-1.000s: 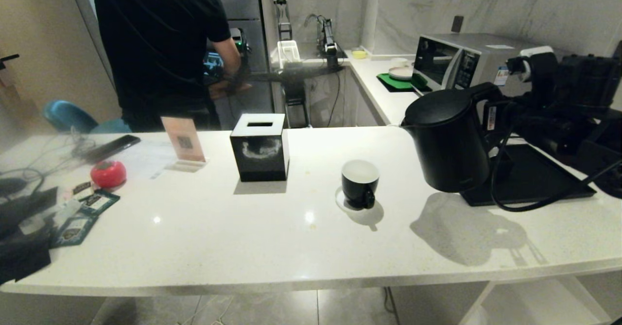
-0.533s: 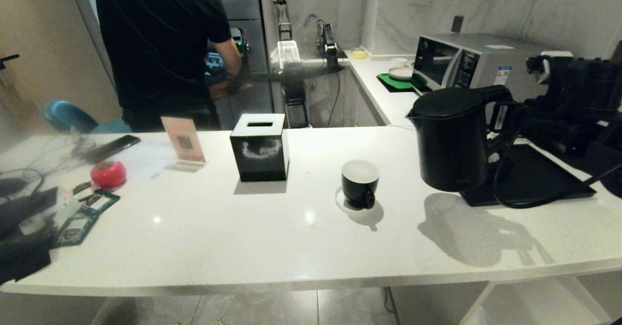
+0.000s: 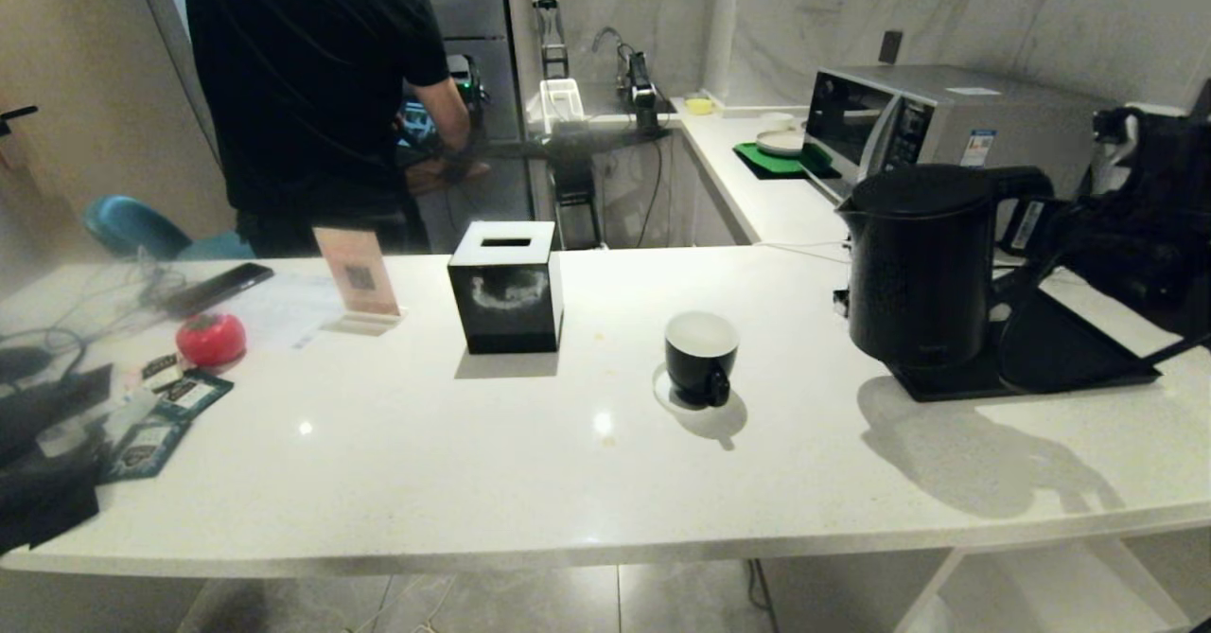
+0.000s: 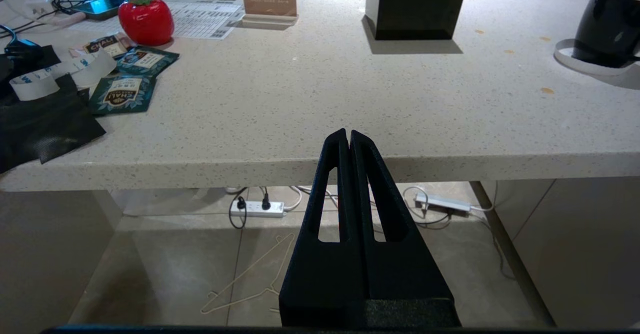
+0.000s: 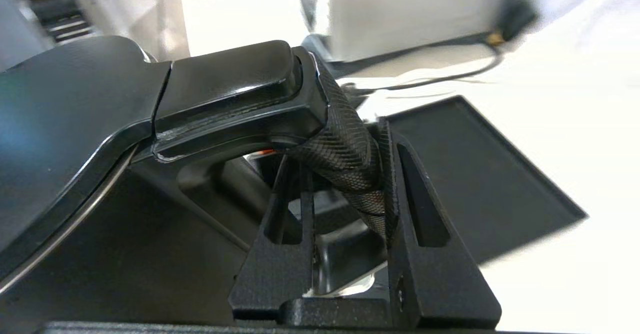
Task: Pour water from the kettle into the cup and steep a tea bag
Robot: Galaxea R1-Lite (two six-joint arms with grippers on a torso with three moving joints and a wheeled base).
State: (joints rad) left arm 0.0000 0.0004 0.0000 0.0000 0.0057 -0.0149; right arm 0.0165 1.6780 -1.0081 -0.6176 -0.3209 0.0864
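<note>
Since a second ago the tall matte-black kettle (image 3: pixel 922 269) has swung upright and moved back over its black tray (image 3: pixel 1060 354), right gripper (image 5: pixel 345 184) jaws pinching its handle. Pouring looks finished; the kettle needs setting down. The glossy black cup (image 3: pixel 700 357) stands mid-tabletop (image 3: pixel 426 444). Left gripper (image 4: pixel 348 142) is parked below the edge, jaws pressed together.

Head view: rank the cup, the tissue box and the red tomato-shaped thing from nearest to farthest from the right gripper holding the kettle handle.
From the right gripper on the kettle handle:
1. Cup, mid-counter, left of the kettle.
2. Tissue box, farther left and a little back.
3. Red tomato-shaped thing, near the counter's left end.
</note>
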